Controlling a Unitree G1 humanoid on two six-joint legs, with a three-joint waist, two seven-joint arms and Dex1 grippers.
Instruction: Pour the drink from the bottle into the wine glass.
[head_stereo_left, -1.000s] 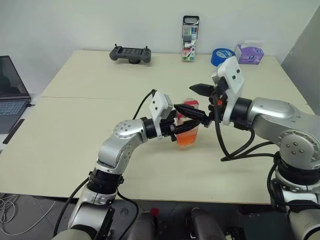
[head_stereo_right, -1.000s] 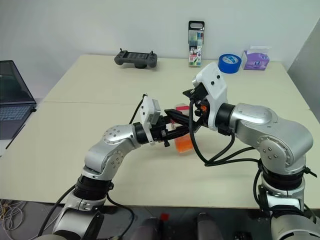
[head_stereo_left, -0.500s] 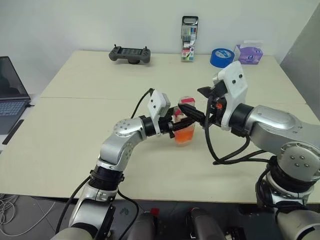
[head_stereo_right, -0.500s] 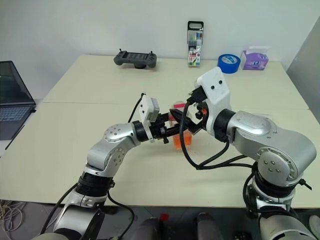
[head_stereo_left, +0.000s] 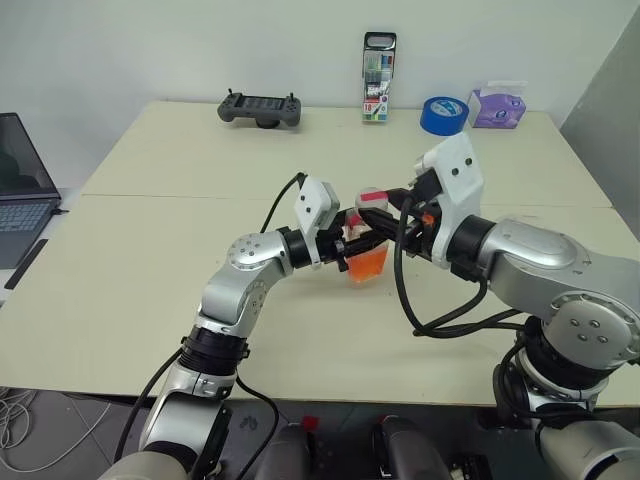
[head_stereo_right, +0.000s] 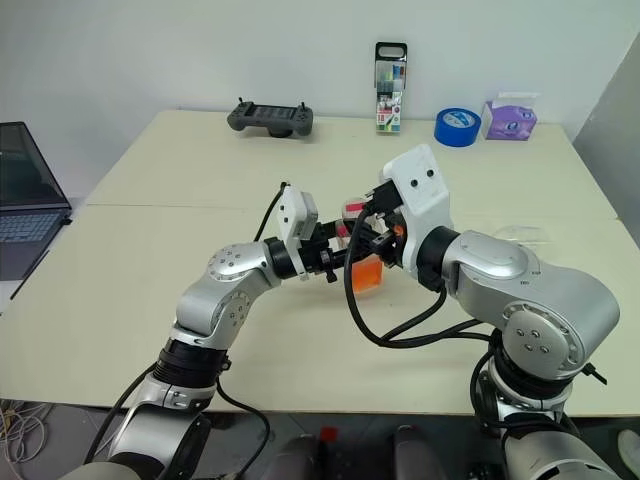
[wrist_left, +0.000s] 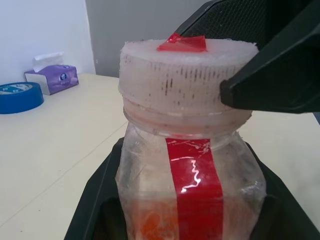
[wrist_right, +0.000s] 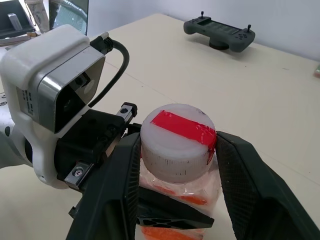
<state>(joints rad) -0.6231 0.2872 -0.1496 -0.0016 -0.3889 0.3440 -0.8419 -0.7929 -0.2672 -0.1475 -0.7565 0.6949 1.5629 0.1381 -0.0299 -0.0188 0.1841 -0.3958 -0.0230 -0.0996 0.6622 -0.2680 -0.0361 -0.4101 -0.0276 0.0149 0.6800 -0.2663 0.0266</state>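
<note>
1. Mid-table, just short of the seam: bottle (head_stereo_left: 366, 247) stands upright, orange drink (head_stereo_left: 367, 266) in its lower part, white cap (wrist_right: 178, 141) w/ red tape strip still on.
2. Left gripper (head_stereo_left: 352, 243) comes in from 9 o'clock, roughly level; its black fingers (wrist_left: 100, 190) are clamped on the bottle body, one each side, below the neck.
3. Right gripper (wrist_right: 176, 150) comes in from 3 o'clock at cap height; fingers (wrist_right: 247, 177) sit either side of the cap, closed on it.
4. Wine glass (head_stereo_right: 520, 234) at 3 o'clock from the bottle, beyond the right arm near the table's right edge, partly hidden; well apart from both grippers.
5. Far edge, 12 o'clock: marker case (head_stereo_left: 379, 63) upright; game controller (head_stereo_left: 260, 108) at 11; blue tape roll (head_stereo_left: 444, 115) and tissue box (head_stereo_left: 499, 106) at 1.
6. Laptop (head_stereo_left: 22, 185) off the table's left side, 9 o'clock.
</note>
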